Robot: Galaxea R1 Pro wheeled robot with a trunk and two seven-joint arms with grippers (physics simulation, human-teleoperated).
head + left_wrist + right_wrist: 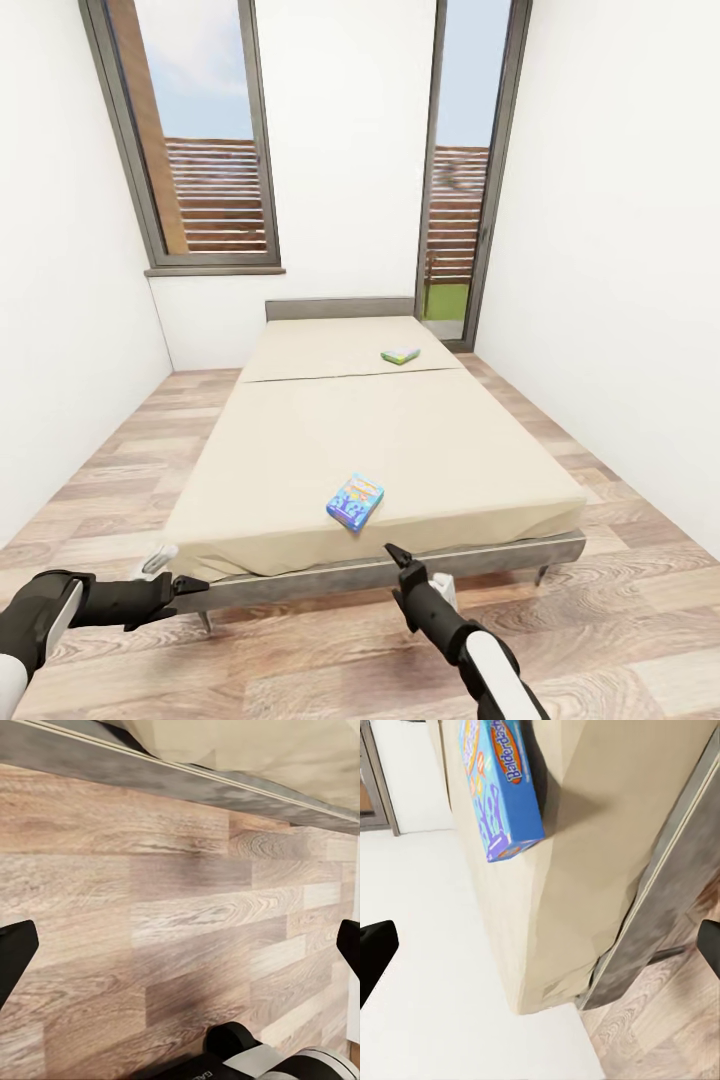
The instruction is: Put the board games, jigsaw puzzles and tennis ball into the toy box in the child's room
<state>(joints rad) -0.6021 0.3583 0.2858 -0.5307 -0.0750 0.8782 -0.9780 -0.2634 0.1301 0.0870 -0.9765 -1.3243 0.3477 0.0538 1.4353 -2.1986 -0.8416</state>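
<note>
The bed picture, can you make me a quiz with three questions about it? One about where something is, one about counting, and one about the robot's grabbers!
1. Where is the blue game box?
A. On the floor
B. Near the foot end of the bed
C. On the window sill

2. How many game boxes lie on the bed?
A. One
B. Two
C. Four

3. How are the two grippers?
A. Both open and empty
B. Both shut on boxes
C. One holding a ball

Answers:
1. B: it lies on the mattress close to the near edge.
2. B: the blue one, and a green and white box farther up.
3. A: the left gripper and the right gripper hold nothing, and each wrist view shows its fingertips wide apart.
</note>
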